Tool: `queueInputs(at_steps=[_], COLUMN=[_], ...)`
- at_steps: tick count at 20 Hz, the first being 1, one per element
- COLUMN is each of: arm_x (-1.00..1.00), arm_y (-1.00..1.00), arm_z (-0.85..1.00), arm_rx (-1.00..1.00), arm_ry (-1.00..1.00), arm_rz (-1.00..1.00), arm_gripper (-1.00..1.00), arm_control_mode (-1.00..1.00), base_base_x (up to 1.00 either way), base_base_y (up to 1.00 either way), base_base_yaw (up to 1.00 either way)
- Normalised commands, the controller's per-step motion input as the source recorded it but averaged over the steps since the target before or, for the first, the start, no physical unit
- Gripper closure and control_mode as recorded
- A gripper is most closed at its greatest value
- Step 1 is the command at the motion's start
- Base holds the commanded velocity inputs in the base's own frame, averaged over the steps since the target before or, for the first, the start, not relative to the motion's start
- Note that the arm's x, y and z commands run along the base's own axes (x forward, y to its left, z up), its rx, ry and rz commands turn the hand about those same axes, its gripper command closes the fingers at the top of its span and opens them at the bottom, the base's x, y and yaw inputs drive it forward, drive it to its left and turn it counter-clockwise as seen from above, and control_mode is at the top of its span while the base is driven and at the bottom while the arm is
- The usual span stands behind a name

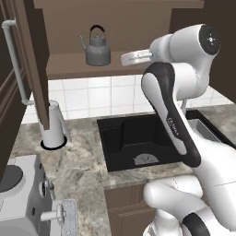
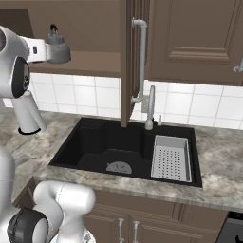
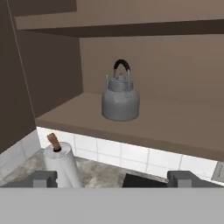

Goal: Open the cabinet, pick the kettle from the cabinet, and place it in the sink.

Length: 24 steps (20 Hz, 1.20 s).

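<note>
1. Kettle (image 3: pixel 120 101) upright on the cabinet (image 1: pixel 41 55) shelf, near its front edge, handle up for a grasp.
2. Doors swung open; access clear.
3. Jaws released wide, gripper (image 3: pixel 113 179) facing kettle, well apart.
4. Sink (image 2: pixel 109 147) below awaits it.

Kettle (image 3: pixel 120 101) dull grey metal; cabinet (image 3: pixel 144 116) matt brown wood; sink (image 2: pixel 102 144) matt black.

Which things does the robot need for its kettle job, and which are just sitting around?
For the job:
- cabinet, already open
- kettle, standing on its shelf
- sink, where the kettle goes
- gripper, open, facing the kettle

Just sitting around:
- paper towel roll
- grey tray in the sink
- tap
</note>
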Motion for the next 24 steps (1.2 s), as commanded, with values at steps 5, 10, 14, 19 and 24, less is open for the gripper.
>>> queueInputs(at_steps=[5, 10, 14, 19, 24], arm_x=[0.33, 0.35, 0.39, 0.37, 0.38], arm_y=[-0.15, -0.08, 0.0, 0.01, 0.07], arm_z=[0.07, 0.07, 0.08, 0.04, 0.0], arm_rx=[0.05, 0.06, 0.07, 0.04, 0.0], arm_ry=[0.0, 0.0, 0.0, 0.0, 0.0], arm_rz=[-0.13, -0.06, -0.01, 0.0, 0.0], arm_gripper=[-1.0, -1.0, -1.0, -1.0, -1.0], arm_control_mode=[-1.0, -1.0, -1.0, -1.0, -1.0], base_base_x=[0.0, 0.0, 0.0, 0.0, 0.0], base_base_y=[0.0, 0.0, 0.0, 0.0, 0.0], base_base_yaw=[0.0, 0.0, 0.0, 0.0, 0.0])
